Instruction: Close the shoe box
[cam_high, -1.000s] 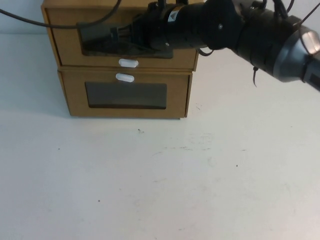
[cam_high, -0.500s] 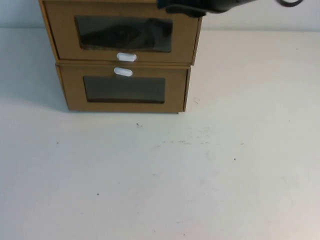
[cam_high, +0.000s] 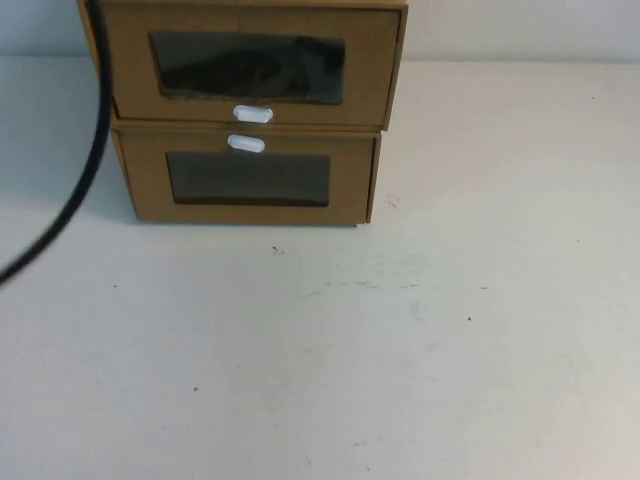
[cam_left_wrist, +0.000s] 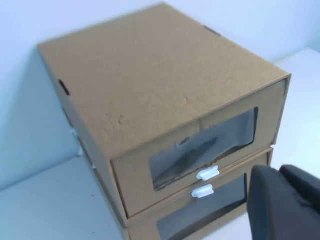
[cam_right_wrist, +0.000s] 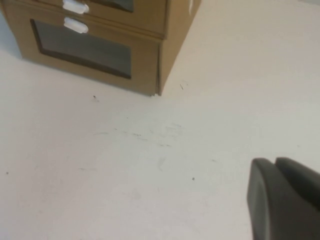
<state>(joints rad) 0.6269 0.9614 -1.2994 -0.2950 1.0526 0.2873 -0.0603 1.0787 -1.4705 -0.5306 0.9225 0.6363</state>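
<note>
The shoe box is the upper of two stacked brown cardboard boxes, with a dark window and a white oval tab below it. Its front panel looks about flush with its shell in the left wrist view. Neither gripper shows in the high view. My left gripper is shut and empty, hovering in front of and a little above the boxes, off to one side. My right gripper is shut and empty, over the bare table well away from the boxes.
The lower box has its white tab above its window and stands on the white table. A black cable hangs across the left of the high view. A pale wall stands behind the boxes.
The right arm, at the shoe box's front panel a second ago, has drawn back out of the high view. The front panel has not moved. A black cable has come in at the left.
</note>
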